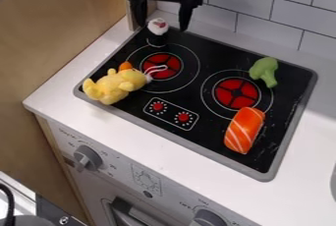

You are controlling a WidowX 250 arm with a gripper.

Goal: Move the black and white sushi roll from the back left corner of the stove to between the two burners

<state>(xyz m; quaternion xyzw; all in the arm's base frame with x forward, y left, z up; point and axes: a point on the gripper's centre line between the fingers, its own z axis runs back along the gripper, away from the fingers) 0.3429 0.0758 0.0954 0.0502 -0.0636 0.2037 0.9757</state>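
Across the white counter (56, 90) lies a black cooktop (197, 90) with a gray rim, two red-centered burners and a small panel of red dials between them on the near side. At the far left, the black gripper (162, 26) hangs over the cooktop's far corner, its two fingers spread apart and pointing down. Near the left edge, a yellow plush toy (110, 87) lies on its side, partly over the rim, with an orange part on its far side and a thin white loop reaching over the left burner (172, 63). On the near right, orange salmon sushi (244, 129) with white stripes lies just nearer than the right burner (226, 96); green toy broccoli (265, 71) lies beyond that burner, toward the right. Smallest is a white-topped object (158, 26) with a reddish mark, seen between the spread fingertips, closer to the left one; whether either touches it, I cannot tell.
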